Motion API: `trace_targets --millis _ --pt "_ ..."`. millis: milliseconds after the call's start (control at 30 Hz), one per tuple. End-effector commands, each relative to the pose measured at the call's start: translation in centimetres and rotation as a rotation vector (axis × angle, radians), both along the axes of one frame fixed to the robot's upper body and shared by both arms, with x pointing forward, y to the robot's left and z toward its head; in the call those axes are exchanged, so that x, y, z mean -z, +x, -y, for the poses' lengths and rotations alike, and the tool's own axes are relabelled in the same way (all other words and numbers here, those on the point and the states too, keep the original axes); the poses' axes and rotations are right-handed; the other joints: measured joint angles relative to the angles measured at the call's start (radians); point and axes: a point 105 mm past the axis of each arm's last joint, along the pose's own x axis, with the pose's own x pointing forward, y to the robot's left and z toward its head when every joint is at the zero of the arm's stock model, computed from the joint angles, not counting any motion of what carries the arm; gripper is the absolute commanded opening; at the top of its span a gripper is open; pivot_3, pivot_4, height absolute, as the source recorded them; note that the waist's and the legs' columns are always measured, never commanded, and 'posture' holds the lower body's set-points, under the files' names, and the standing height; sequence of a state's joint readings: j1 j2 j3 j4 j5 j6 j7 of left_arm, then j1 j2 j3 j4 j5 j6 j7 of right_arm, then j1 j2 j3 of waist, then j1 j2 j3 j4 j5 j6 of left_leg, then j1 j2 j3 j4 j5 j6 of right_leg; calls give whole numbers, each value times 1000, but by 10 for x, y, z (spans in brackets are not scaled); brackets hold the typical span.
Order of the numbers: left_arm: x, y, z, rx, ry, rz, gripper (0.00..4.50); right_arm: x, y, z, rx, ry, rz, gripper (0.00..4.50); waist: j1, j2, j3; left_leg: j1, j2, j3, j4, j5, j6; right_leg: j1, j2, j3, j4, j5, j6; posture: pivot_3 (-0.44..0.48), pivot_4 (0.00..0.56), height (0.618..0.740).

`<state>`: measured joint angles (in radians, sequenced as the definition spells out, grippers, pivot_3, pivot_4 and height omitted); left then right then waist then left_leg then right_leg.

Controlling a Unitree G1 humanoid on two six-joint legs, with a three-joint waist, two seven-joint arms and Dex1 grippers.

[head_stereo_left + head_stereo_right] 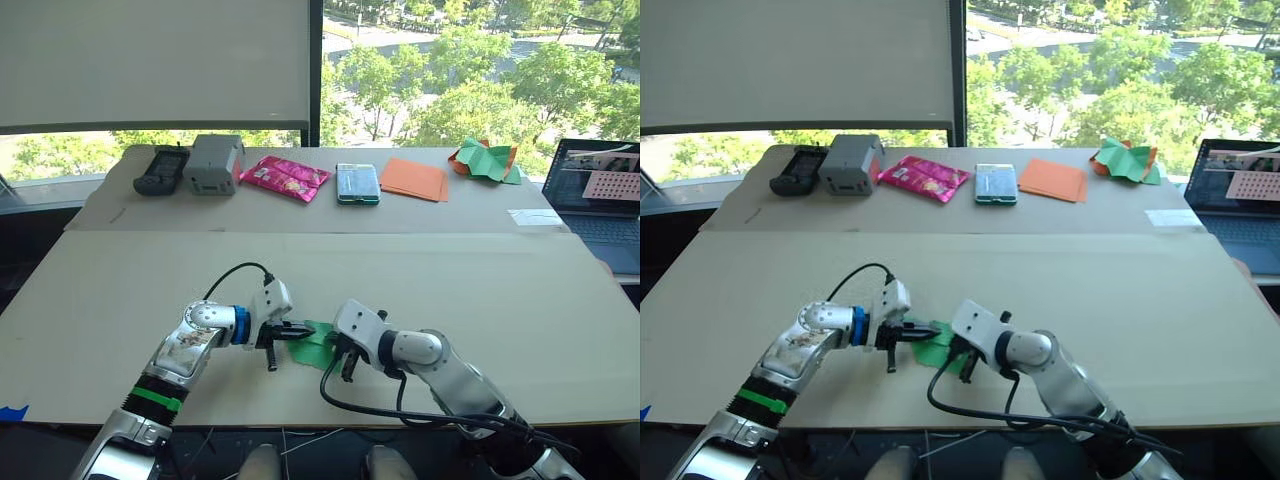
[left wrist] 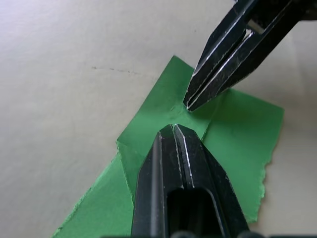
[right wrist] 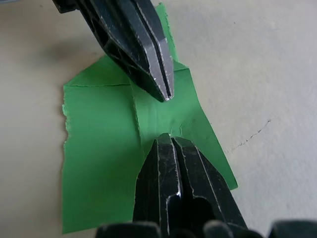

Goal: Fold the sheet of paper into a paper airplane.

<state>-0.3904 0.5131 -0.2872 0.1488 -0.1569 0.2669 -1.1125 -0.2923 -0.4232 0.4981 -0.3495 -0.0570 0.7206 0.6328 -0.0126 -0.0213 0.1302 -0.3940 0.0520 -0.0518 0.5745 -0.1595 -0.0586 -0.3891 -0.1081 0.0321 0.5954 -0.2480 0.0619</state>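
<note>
Sunlit trees fill the window behind a pale tabletop (image 1: 120, 290), with a second surface butted against its far edge carrying a row of odds and ends: a black handset (image 1: 161, 169), a grey box (image 1: 214, 163), a pink snack packet (image 1: 286, 177), a small teal pack (image 1: 357, 183), flat orange sheets (image 1: 414, 178), a crumpled green-and-orange paper heap (image 1: 486, 160) and, at the robot's right, an open laptop (image 1: 600, 200). Near the front edge lies the sheet of paper (image 3: 99, 163), bright green, flat on the tabletop and already creased, with one torn ragged edge. The left claw (image 2: 174, 130) has its two black fingers pressed together, tips just above the middle of the sheet; the right claw (image 3: 167, 139) is likewise closed, its tips on the paper just beside the other's, the two nearly meeting over a raised ridge. Neither seems to pinch the paper; only the right looks to be pressing it, so the step in hand is probably setting or holding a crease. To do it well, one tip ought to pin the sheet while the other runs along the fold line, kept low and light, since thin paper will skid or tear further at the ragged edge. Of containers, only the grey box and the packets show, all closed, their contents unseen
</note>
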Motion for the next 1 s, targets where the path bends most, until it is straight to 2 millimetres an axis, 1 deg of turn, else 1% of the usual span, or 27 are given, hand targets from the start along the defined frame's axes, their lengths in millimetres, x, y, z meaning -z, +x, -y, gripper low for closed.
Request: trace_targets --millis 33,200,367,467,667,1000 --pt "18 -4 -7 22 91 9 0 21 -5 7 31 -54 -83 11 0 0 0 1 0 0 0 0 0 1 0 0 0 0 0 0 150 706" --pt "31 -7 -15 28 146 15 0 21 -5 8 38 -56 -89 11 0 1 -1 2 0 0 0 0 0 1 0 0 0 0 0 0 150 706" --pt "36 -10 -23 10 154 3 0 21 -6 8 40 -60 -92 11 0 4 -5 3 0 0 0 0 0 1 0 0 0 0 0 0 150 706" --pt "39 -12 -34 -16 167 -8 0 22 -5 8 41 -63 -94 11 -2 4 -7 3 0 0 0 0 0 1 0 0 0 0 0 0 150 706" --pt "38 -13 -38 -43 153 -20 0 22 -5 7 41 -63 -99 11 -3 5 -10 4 0 0 -1 0 0 1 0 0 0 0 0 0 150 706" --pt "42 -19 -62 -103 181 -43 0 22 -4 6 34 -66 -99 11 -7 6 -10 5 1 0 -2 0 0 1 0 0 0 0 0 0 150 706"
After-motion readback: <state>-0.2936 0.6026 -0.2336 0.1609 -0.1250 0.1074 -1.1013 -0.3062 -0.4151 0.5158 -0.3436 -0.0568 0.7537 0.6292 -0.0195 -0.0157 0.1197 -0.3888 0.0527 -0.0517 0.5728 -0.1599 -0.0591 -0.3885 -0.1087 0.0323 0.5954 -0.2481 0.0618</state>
